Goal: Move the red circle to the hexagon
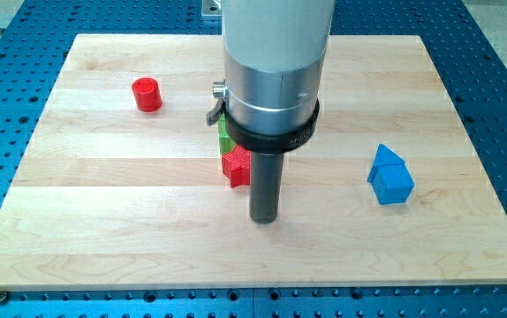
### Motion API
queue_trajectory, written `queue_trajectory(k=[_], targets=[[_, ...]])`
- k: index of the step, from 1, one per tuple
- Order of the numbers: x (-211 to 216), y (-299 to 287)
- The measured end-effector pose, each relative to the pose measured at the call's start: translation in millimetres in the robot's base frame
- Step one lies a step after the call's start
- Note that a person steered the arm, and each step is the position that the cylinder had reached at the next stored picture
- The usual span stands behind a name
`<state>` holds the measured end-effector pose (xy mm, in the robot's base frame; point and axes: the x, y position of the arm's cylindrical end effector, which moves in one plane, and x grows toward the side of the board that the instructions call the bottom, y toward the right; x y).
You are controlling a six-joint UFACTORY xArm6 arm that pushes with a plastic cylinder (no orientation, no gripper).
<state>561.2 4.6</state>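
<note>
The red circle block [147, 94] stands on the wooden board [103, 221] at the view's upper left. My tip [263, 218] rests on the board near the middle, far to the right of and below the red circle. A red block [235, 167] of unclear shape sits behind and left of the rod, with a gap between them. A green block [223, 134] lies right above that red block, mostly hidden behind the arm's body; its shape cannot be made out. No hexagon can be clearly made out.
A blue block [389, 175] with a pointed top lies at the view's right. The board sits on a blue perforated table [501, 71]. The arm's wide silver body [271, 62] hides the board's top middle.
</note>
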Motion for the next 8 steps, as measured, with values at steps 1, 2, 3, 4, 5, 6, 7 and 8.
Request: queue_trajectory(k=[1, 2, 3, 4, 5, 6, 7, 8], targets=[[15.9, -127.1], [-86.6, -217.4], [-188.9, -202.1], [-200.6, -122.5], [-245.8, -125.5], [-216.4, -174.2], [-247.4, -215.8], [-295.7, -189.0]])
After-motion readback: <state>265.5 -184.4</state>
